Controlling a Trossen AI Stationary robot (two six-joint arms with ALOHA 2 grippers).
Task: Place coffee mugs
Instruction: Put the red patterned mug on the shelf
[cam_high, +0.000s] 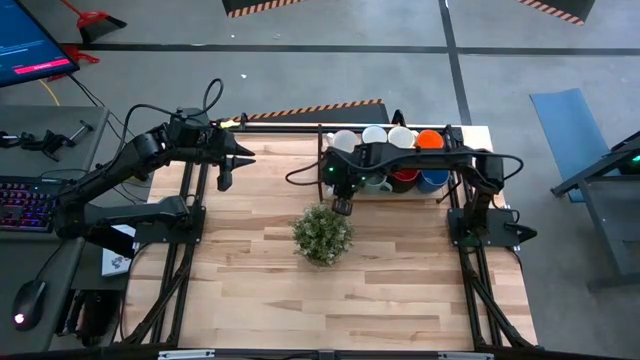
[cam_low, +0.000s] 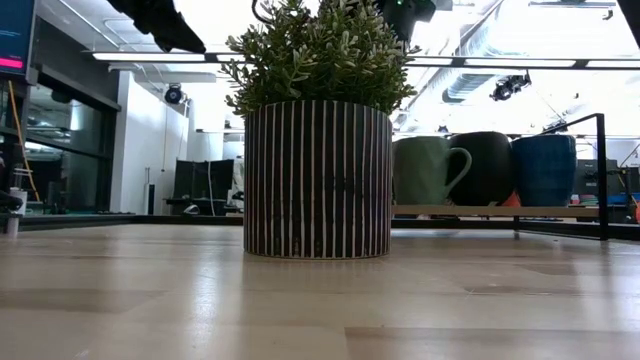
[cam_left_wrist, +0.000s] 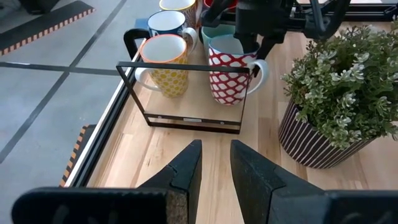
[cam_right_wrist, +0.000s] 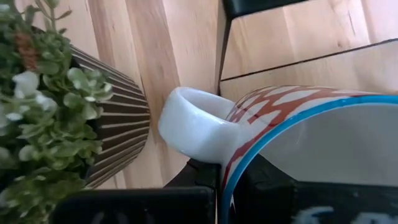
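From my seat the right gripper (cam_high: 343, 203) was clamped on the rim of the red-and-white mug (cam_left_wrist: 227, 68), one finger inside and one outside, right at the rack's (cam_left_wrist: 186, 93) near corner, just beside the plant (cam_high: 322, 233). Couldn't tell whether that mug was sitting on the rack floor or lifted. The other mugs stood bunched in the rack at the table's far edge: a yellow dotted one (cam_left_wrist: 165, 65), a blue-rimmed one (cam_left_wrist: 168, 23), plus green (cam_low: 425, 170), dark (cam_low: 490, 168) and blue (cam_low: 545, 170) in the low view. The left gripper (cam_high: 226, 180) hung over the table's far left, fingers (cam_left_wrist: 185, 171) slightly apart, holding nothing. No readable writing or logos on any mug; the plant pot just had plain stripes.
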